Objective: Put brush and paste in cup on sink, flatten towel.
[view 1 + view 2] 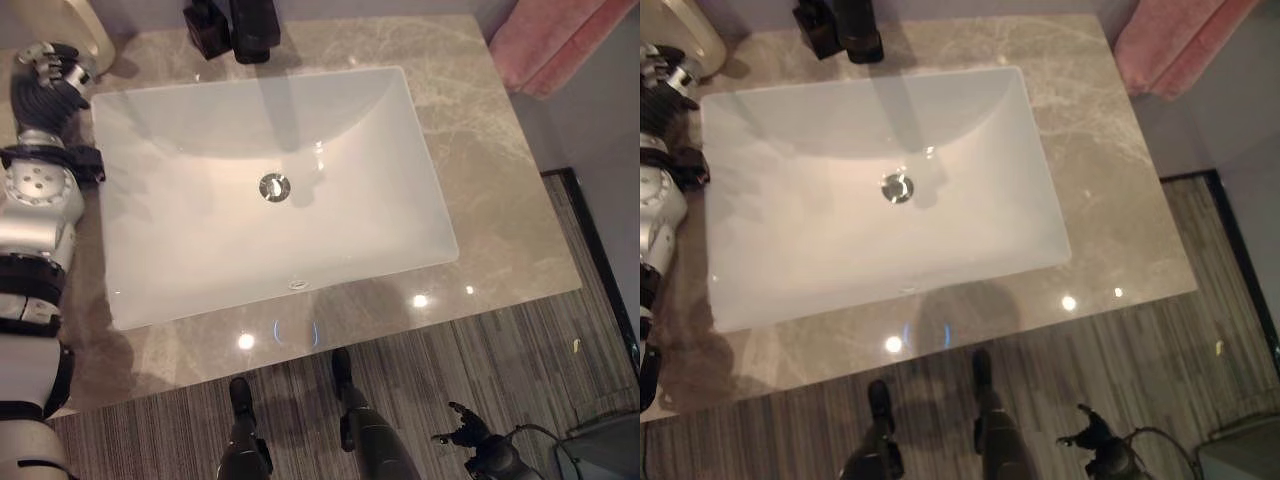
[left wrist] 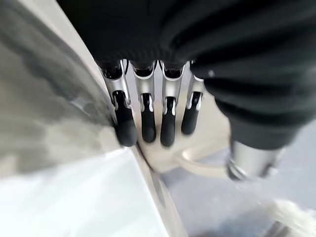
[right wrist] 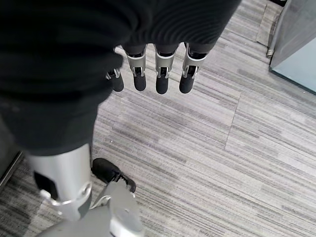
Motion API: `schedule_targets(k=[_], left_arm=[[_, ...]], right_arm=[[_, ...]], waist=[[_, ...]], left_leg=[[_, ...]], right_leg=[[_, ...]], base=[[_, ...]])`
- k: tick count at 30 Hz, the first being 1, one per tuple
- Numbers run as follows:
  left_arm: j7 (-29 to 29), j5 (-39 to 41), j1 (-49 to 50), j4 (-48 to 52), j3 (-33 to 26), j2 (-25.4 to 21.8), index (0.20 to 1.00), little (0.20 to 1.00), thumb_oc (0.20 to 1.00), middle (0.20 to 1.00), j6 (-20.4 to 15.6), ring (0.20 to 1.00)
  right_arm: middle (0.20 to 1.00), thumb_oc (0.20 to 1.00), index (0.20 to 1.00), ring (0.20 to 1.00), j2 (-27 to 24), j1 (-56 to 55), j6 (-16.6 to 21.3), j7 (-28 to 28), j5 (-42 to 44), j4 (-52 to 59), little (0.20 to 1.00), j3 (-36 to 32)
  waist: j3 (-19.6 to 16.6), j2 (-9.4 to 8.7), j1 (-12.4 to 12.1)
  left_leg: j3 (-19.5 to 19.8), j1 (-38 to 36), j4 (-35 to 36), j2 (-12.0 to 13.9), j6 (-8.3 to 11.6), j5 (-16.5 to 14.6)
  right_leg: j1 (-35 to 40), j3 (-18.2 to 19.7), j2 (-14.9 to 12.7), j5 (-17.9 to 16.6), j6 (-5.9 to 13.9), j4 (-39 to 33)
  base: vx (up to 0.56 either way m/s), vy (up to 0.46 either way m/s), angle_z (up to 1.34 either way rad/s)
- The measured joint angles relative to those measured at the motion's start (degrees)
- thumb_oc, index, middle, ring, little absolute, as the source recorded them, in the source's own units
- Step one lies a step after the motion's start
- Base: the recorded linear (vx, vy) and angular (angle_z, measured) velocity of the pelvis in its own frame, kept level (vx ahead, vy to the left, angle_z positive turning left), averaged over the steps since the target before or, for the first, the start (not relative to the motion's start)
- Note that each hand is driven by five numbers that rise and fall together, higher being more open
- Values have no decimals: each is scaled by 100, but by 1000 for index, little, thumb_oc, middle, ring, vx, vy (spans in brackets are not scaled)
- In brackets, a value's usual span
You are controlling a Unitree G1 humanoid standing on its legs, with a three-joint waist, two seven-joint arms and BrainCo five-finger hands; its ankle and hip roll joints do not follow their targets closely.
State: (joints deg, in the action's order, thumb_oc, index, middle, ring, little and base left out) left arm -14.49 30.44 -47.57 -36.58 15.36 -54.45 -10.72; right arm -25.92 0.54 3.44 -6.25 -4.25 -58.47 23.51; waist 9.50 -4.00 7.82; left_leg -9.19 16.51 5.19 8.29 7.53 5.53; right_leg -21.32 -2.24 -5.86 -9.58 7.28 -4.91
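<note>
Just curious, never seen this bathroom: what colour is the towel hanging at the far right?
Pink; the towel shows best in the left eye view.

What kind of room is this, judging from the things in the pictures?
Most likely a bathroom. A white rectangular sink with a drain sits in a marble-like counter, a black tap stands behind it, and a pink towel hangs at the side.

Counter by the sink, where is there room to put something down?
The widest bare patch of counter lies right of the sink, running up toward the pink towel. A narrower free strip runs along the sink's front edge. The far left corner is crowded: the left hand sits by a cream cup, with dark fittings behind the sink.
</note>
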Motion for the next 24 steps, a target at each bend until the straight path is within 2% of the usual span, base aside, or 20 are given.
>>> schedule_targets(k=[3, 5, 6, 8, 10, 12, 16, 21, 22, 24], left_arm=[[134, 2, 1057, 903, -343, 96, 1000, 1000, 1000, 1000, -50, 1000], [174, 54, 2313, 1906, -1115, 151, 1000, 1000, 1000, 1000, -27, 1000], [221, 54, 2797, 2122, -1175, 245, 1000, 1000, 1000, 1000, -25, 1000], [240, 103, 3519, 2385, -1584, 542, 1000, 1000, 1000, 1000, -31, 1000], [339, 261, 4514, 3049, -2367, 1231, 1000, 1000, 1000, 1000, -98, 1000], [473, 327, 5010, 3308, -2522, 1531, 1000, 1000, 1000, 1000, -143, 1000], [330, 249, 5517, 2996, -3093, 2292, 1000, 1000, 1000, 1000, -308, 1000], [-232, 106, 5686, 2053, -3840, 3059, 1000, 1000, 1000, 1000, -433, 1000], [-456, 97, 5790, 1847, -4002, 3168, 1000, 1000, 1000, 1000, -465, 1000], [-680, 96, 5906, 1655, -4088, 3189, 1000, 1000, 1000, 1000, -547, 1000]], right_arm=[[1000, 1000, 1000, 1000, 10, -15, -87, 3, -21, -119, 1000, -159], [1000, 1000, 1000, 1000, 54, -9, -141, 4, -113, -120, 1000, -432], [1000, 1000, 1000, 1000, 33, -81, -164, 3, -118, -201, 1000, -495], [1000, 1000, 1000, 1000, 45, -119, -209, 9, -226, -273, 1000, -501], [1000, 1000, 1000, 1000, 108, -186, -198, 14, -336, -289, 1000, -727], [1000, 1000, 1000, 1000, 152, -241, -201, 20, -340, -339, 1000, -807], [1000, 1000, 1000, 1000, 259, -264, -182, 20, -342, -394, 1000, -1030], [1000, 1000, 1000, 1000, 366, -460, -189, 0, -335, -751, 1000, -1220], [1000, 1000, 1000, 1000, 369, -537, -194, -3, -334, -791, 1000, -1216], [1000, 1000, 1000, 1000, 367, -678, -193, -30, -334, -794, 1000, -1219]], waist=[[42, 81, -85], [64, 136, -73], [90, 215, -100], [79, 279, -242], [65, 300, -310], [23, 291, -468], [-159, 331, -578], [-504, 426, -597], [-601, 451, -696], [-722, 439, -709]], left_leg=[[13, -245, 1, 7, 6, -39], [2, -494, 2, 9, 3, -80], [95, -690, 7, 13, 2, -128], [120, -909, 4, 12, -3, -190], [163, -1113, 2, -3, -19, -229], [235, -1283, 3, 0, -20, -262], [303, -1491, 3, 6, -59, -305], [579, -1618, 4, 21, -57, -302], [605, -1651, 5, 37, -62, -309], [683, -1647, 5, 45, -65, -312]], right_leg=[[258, -13, -1, 78, 10, -1], [483, -6, 6, 85, 5, 1], [721, -36, 4, 152, 9, -1], [955, -93, -3, 214, 15, -2], [1180, -123, -22, 263, 47, 0], [1387, -176, -24, 321, 38, -1], [1654, -258, -25, 375, 39, 0], [1951, -526, -25, 485, 37, -45], [2008, -568, -15, 530, 34, -48], [2043, -630, -10, 578, 31, -48]], base=[[29, -2, 0], [11, -2, -3], [23, 1, 6], [33, -11, 10], [37, -2, 11], [11, -5, 15], [-12, -21, 8], [21, -53, 26], [44, -48, 25], [24, -38, 17]])
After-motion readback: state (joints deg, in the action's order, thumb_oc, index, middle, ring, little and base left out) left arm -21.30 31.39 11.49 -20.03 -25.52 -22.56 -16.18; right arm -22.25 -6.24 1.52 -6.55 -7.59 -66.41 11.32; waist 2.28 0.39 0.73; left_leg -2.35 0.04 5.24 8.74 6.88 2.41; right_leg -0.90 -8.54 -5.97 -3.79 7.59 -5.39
